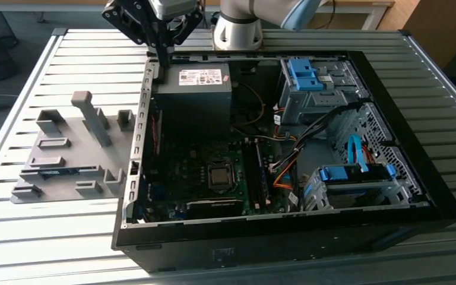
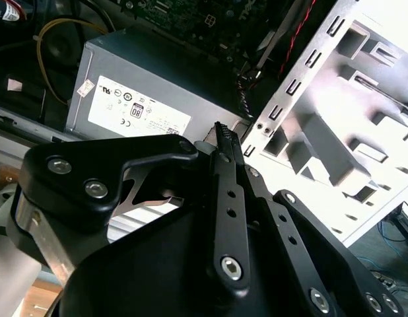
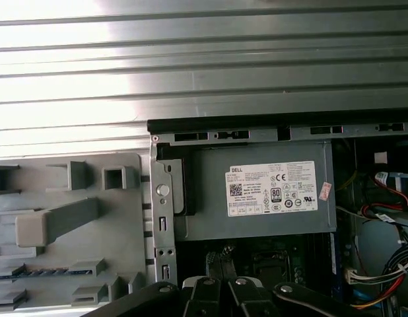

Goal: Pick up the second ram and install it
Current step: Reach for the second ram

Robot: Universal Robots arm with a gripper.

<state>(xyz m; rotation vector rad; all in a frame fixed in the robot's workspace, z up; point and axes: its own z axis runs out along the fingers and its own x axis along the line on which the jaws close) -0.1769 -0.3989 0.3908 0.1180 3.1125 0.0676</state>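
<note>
Your tool (image 1: 163, 59) hangs fingers-down over the far corner of the open case (image 1: 291, 228), on the exterior view's left. Its two black fingers are pressed together with nothing between them. In the second wrist view the tool (image 2: 224, 135) tapers to one narrow tip, above the edge where the power supply (image 2: 138, 86) meets the slotted metal side wall (image 2: 303, 86) of the case.

The ram (image 1: 54, 173) lies in the grey tray (image 1: 69, 148), which rests on the slatted metal surface (image 1: 78, 53) just beside the case, on the exterior view's left. You can make it out as a thin blue-green strip in a slot between low grey blocks, toward the near end of the tray and well apart from the tool. In the first wrist view the ram (image 3: 42, 271) is a thin dark strip held between two tray blocks, near a slanted grey post (image 3: 59, 221).

Inside the case, the power supply sits in the far corner with its white label facing up. Nearer the camera lies the board (image 1: 204, 196), with a square processor socket (image 1: 220, 176) and long black sockets (image 1: 257, 172) just beside it on the exterior view's right. Two drive cages with blue latches (image 1: 303, 74) stand along the case's other side, with orange and black cables (image 1: 287, 169) between them and the board. The arm's pale base (image 1: 240, 29) stands on the surface behind the case
</note>
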